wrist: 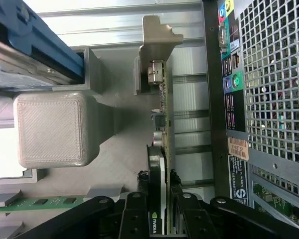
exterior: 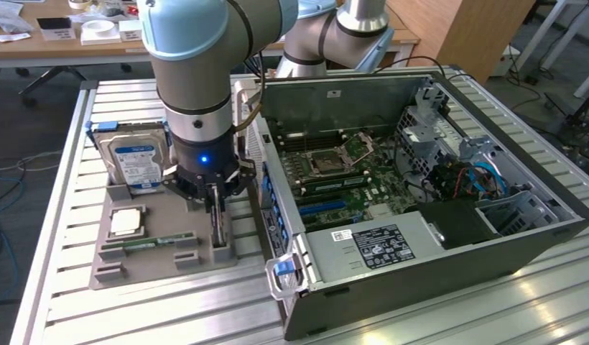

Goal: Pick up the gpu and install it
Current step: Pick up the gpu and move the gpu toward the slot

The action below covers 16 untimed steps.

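Wrist view: black hand point(wrist: 159, 175) clamped on thin flat gpu point(wrist: 165, 109), edgewise in grey tray point(wrist: 109, 162).

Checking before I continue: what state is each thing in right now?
gpu: standing on edge in the tray.
gripper: shut on the gpu, one finger on each face.
hard drive: upright in the tray.
memory stick: standing on edge in the tray.
computer case: side open, motherboard exposed.

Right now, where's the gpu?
Exterior view's left: the gpu stands on edge in the grey tray, between the memory stick and the computer case, with the gripper jaws closed on it.
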Each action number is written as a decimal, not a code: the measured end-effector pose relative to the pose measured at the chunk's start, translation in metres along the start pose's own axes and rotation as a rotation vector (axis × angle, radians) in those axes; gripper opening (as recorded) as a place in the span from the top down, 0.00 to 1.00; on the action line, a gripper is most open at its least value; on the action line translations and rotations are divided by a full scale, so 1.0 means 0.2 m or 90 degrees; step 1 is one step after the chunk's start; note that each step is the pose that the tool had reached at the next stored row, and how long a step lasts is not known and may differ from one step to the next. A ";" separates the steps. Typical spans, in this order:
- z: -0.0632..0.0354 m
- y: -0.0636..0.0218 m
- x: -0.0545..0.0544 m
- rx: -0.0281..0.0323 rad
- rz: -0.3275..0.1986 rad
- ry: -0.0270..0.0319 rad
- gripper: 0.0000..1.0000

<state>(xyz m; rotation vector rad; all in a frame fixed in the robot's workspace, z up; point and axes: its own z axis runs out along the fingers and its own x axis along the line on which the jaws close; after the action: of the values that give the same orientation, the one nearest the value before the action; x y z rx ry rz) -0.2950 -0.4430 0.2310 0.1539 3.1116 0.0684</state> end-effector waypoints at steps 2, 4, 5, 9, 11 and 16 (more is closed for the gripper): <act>0.000 0.000 0.00 0.0000 0.000 0.0000 0.73; 0.000 0.000 0.00 -0.0002 -0.011 0.0004 0.73; 0.001 0.000 0.00 -0.0005 -0.023 0.0010 0.73; 0.001 0.000 0.00 -0.0008 -0.034 0.0015 0.73; 0.001 0.000 0.00 -0.0008 -0.034 0.0015 0.73; -0.024 0.001 0.00 -0.0008 -0.034 0.0015 0.73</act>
<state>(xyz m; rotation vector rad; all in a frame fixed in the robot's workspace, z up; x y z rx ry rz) -0.2949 -0.4430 0.2358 0.0697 3.1157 0.0696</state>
